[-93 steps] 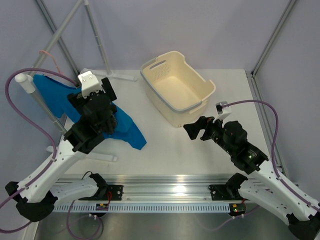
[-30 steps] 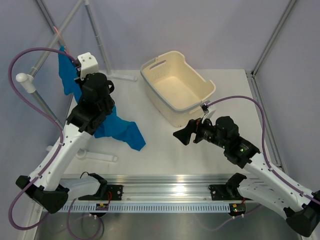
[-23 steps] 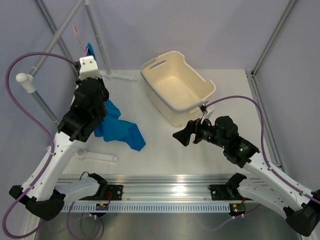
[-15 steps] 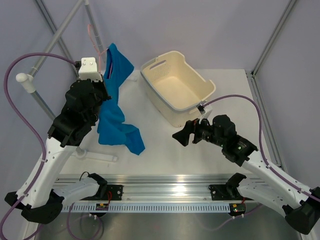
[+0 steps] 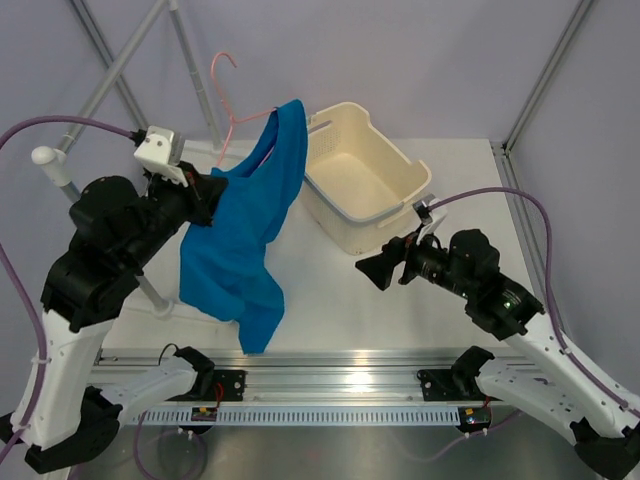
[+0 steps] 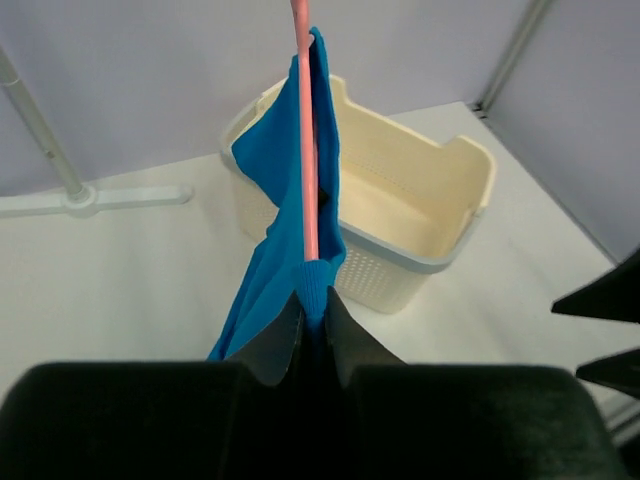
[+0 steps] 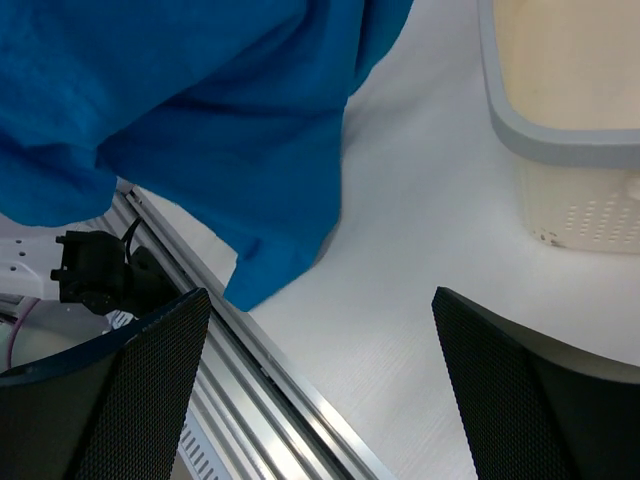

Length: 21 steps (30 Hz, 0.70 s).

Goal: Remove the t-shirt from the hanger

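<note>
My left hand [image 6: 310, 318] is pinched shut on the blue t-shirt [image 5: 240, 240] where it wraps the pink hanger [image 6: 304, 120], holding both up over the bench's [image 5: 330, 300] left half beside the cream basket [image 5: 385, 225], so the hem hangs free, I judge, for my wide-open right hand [image 5: 368, 270].

white table [image 5: 330, 290], lavender walls [image 5: 420, 50], grey frame poles [image 5: 545, 72]

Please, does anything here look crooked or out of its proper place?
Yes. The t-shirt hangs lopsided on the hanger: it is bunched along one side of the wire, pinched there by the left gripper, and its long corner droops toward the rail at the near edge.
</note>
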{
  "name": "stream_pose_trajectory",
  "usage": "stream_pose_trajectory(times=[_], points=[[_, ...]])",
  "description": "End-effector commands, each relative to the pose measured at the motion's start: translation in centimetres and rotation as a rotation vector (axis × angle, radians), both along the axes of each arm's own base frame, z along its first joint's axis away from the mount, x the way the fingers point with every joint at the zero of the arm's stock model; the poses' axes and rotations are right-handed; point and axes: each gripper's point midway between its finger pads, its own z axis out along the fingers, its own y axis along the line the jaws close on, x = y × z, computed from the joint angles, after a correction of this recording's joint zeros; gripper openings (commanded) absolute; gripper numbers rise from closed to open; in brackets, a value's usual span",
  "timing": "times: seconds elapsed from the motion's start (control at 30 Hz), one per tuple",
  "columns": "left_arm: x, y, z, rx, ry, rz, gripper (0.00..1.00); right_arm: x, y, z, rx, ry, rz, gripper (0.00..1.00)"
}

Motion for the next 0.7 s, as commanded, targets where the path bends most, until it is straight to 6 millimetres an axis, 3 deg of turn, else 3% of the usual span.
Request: stream_pose_trajectory(times=[0.0, 0.03, 0.1, 0.13, 0.2, 0.23, 0.3, 0.47, 0.5, 0.67], points=[[-5.0, -0.8, 5.2, -0.094, -0.139, -0.185, 0.00, -1.1, -1.6, 6.3, 0.061, -0.131, -0.024, 0.99], [-5.7, -0.9, 5.2, -0.094, -0.137, -0.212, 0.00, -1.9, -2.3, 9.3, 0.107, -0.186, -0.024, 0.99], [-7.6, -1.6, 4.8, -0.089, -0.125, -0.304, 0.00, -2.9, -2.9, 11.7, 0.136, -0.227, -0.011, 0.98], [-8.3, -1.7, 4.7, -0.089, -0.120, -0.332, 0.00, -3.8, -3.6, 14.5, 0.177, -0.274, -0.007, 0.97], [-10.2, -2.0, 4.2, -0.091, -0.098, -0.409, 0.00, -4.9, -3.9, 16.5, 0.207, -0.289, 0.014, 0.94], [-11.0, -2.2, 3.8, -0.102, -0.076, -0.435, 0.00, -5.6, -4.2, 18.8, 0.239, -0.319, 0.027, 0.92], [-12.8, -3.0, 3.0, -0.119, -0.051, -0.527, 0.00, -7.1, -4.4, 21.4, 0.293, -0.334, 0.071, 0.89], [-14.4, -4.7, 0.3, -0.176, 0.023, -0.657, 0.00, -8.0, -2.6, 24.1, 0.380, -0.331, 0.179, 0.88], [-14.3, -4.8, -0.9, -0.175, 0.044, -0.655, 0.00, -7.6, -1.8, 23.7, 0.380, -0.304, 0.196, 0.88], [-13.6, -6.2, -3.1, -0.192, 0.090, -0.705, 0.00, -5.4, 0.3, 22.5, 0.349, -0.274, 0.185, 0.86]])
